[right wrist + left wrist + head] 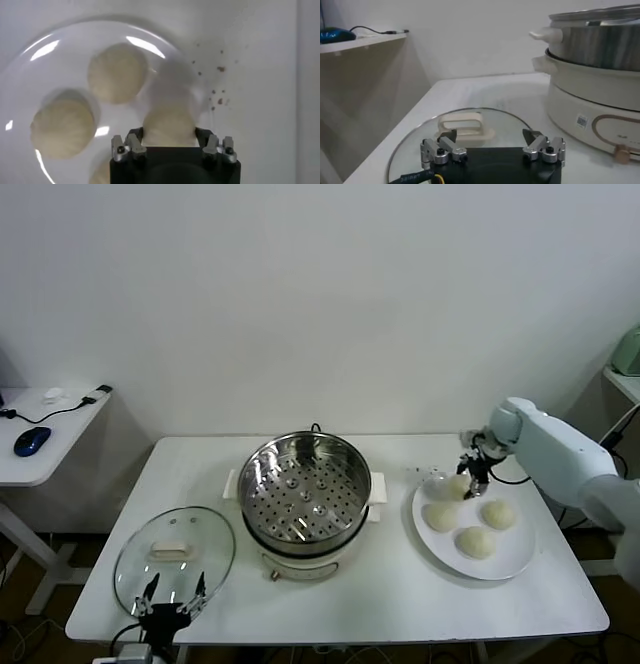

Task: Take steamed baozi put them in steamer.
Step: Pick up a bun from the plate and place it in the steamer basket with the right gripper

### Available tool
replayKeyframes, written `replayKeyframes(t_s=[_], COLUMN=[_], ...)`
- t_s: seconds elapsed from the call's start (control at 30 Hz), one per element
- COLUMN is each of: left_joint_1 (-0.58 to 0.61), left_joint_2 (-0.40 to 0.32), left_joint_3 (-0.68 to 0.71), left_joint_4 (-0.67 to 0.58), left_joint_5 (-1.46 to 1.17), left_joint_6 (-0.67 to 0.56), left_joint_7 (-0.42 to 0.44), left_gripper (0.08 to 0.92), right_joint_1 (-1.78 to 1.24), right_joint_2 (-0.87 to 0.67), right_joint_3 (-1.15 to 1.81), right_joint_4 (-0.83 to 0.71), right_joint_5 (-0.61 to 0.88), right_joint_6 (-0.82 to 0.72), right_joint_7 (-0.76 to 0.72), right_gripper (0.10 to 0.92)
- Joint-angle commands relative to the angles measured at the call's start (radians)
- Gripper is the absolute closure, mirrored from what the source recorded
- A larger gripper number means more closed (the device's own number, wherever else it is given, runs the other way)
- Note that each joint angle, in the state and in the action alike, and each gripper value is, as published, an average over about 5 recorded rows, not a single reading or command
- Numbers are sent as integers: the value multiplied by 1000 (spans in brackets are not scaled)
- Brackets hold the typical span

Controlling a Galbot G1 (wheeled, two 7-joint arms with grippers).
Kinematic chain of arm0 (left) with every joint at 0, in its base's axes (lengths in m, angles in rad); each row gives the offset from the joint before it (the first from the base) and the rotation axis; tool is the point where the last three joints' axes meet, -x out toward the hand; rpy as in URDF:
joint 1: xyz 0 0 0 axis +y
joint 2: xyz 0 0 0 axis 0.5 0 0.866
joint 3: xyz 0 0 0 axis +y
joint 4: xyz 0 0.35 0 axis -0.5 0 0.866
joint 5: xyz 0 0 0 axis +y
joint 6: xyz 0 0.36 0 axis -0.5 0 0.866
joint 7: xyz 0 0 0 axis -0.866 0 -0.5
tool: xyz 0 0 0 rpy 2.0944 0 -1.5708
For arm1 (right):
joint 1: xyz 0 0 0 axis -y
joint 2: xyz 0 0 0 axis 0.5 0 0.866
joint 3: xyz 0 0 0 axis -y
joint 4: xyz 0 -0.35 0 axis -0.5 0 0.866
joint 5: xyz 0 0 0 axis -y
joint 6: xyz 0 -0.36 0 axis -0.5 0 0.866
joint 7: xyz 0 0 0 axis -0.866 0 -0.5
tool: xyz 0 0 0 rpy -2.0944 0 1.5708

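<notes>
Four cream-white baozi lie on a white plate (520,559) at the right. My right gripper (470,471) is down over the far-left baozi (458,485). In the right wrist view this baozi (169,125) fills the gap between the fingers (134,142) and touches both, so the gripper (169,141) is shut on it, low at the plate. The other baozi (117,72), (62,127) lie beside it. The steel steamer (305,484), its perforated tray bare, stands at mid-table. My left gripper (172,596) is open and parked at the front left.
A round glass lid (175,554) with a cream handle lies front left, right before the left gripper (492,145); the steamer's white base (592,100) shows beside it. A side desk with a blue mouse (32,440) stands at the far left. Dark crumbs (217,87) dot the table by the plate.
</notes>
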Motion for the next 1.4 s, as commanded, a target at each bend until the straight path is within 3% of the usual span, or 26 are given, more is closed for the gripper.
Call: replayKeyframes(t_s=[0.03, 0.27, 0.4, 0.5, 0.73, 1.0, 1.4], left_joint_1=[0, -4, -3, -1, 7, 11, 1], left_joint_2=[1, 1, -1, 0, 5, 9, 9], left_joint_3=[1, 12, 17, 22, 18, 15, 22], left_joint_4=[-2, -11, -10, -10, -20, -23, -19], left_joint_5=[1, 10, 16, 20, 22, 23, 21], left_joint_6=[1, 4, 4, 3, 3, 2, 3], left_joint_7=[0, 0, -1, -2, -2, -6, -12], left_gripper=[177, 177, 177, 177, 177, 177, 177], right_joint_1=[242, 569, 587, 538, 314, 148, 61], right_joint_2=[-21, 102, 187, 246, 335, 424, 560], right_joint_3=[-211, -398, -388, -369, -259, -138, -31], right_joint_4=[162, 493, 636, 653, 463, 216, -57], right_joint_5=[143, 307, 287, 233, -78, -295, -383], right_joint_6=[18, 181, 319, 455, 667, 717, 758], right_joint_7=[-15, 16, 6, -16, -15, 40, 91], right_gripper=[330, 330, 331, 333, 335, 334, 330])
